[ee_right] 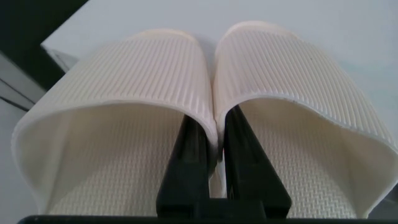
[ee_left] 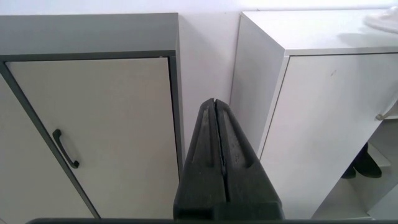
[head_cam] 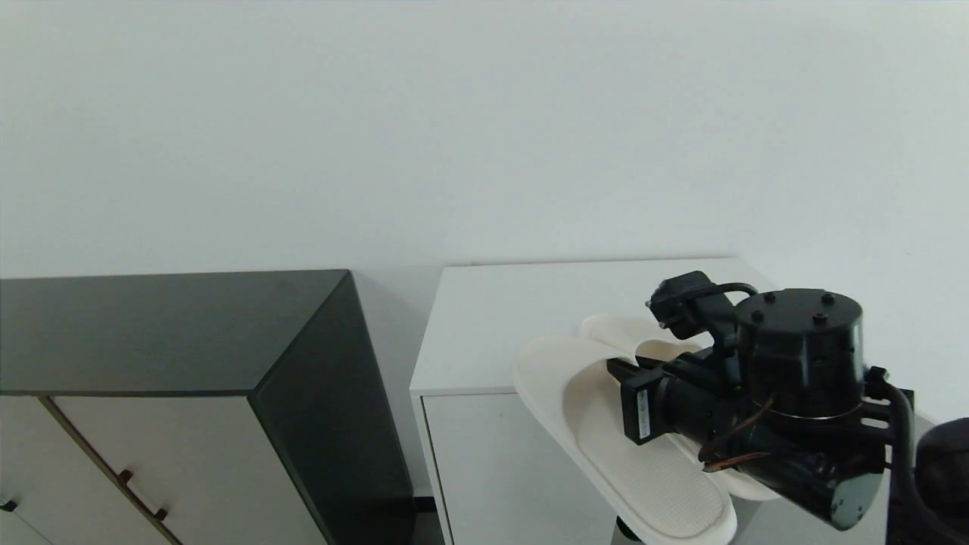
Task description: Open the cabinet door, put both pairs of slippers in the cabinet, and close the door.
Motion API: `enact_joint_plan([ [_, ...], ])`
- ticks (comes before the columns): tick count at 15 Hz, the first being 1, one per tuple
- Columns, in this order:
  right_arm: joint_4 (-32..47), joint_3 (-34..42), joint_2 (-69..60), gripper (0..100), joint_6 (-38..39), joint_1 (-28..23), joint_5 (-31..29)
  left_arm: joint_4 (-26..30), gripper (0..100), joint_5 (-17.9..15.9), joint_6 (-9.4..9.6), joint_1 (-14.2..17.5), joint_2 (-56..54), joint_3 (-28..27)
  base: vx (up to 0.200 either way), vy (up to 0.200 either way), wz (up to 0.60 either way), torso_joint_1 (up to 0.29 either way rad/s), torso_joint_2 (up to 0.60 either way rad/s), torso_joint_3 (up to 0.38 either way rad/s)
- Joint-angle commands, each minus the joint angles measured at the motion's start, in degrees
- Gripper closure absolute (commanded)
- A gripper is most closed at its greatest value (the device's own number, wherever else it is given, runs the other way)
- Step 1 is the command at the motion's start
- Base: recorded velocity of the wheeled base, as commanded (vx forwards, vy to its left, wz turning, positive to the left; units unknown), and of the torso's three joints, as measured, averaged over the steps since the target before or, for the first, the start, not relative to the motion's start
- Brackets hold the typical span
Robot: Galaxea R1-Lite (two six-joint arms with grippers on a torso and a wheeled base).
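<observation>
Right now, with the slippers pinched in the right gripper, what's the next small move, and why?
Probably lower the right gripper with the cream slippers toward the front of the white cabinet. The pair is held up near the cabinet top, and the left wrist view shows an opening lower down with dark shoes inside.

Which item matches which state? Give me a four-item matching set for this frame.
Items:
1. left tool
2. right tool
3. slippers
4. left-hand cabinet

States:
A. cream, ribbed straps
B. shut, holding nothing
C. dark top, pale doors
D. shut on the inner straps of the pair

Pairs: 1-B, 2-D, 3-A, 4-C
</observation>
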Motion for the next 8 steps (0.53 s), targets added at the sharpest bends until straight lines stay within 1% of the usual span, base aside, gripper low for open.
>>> enact_joint_plan([
  [1,0.0,1.3,-3.0,100,0.0,1.2,0.0,0.0,100,-0.1,-0.04,0.0,0.1,0.0,0.0,0.0,0.0,0.0,0.0,0.0],
  [4,-0.1,1.4,-2.4,100,0.0,1.9,-0.2,0.0,100,-0.2,-0.04,0.0,0.1,0.0,0.0,0.0,0.0,0.0,0.0,0.0],
  [8,-0.1,1.8,-2.1,100,-0.1,2.0,-0.3,0.0,100,-0.2,-0.39,0.0,0.1,0.0,-0.2,0.0,0.0,0.002,0.0,0.001],
])
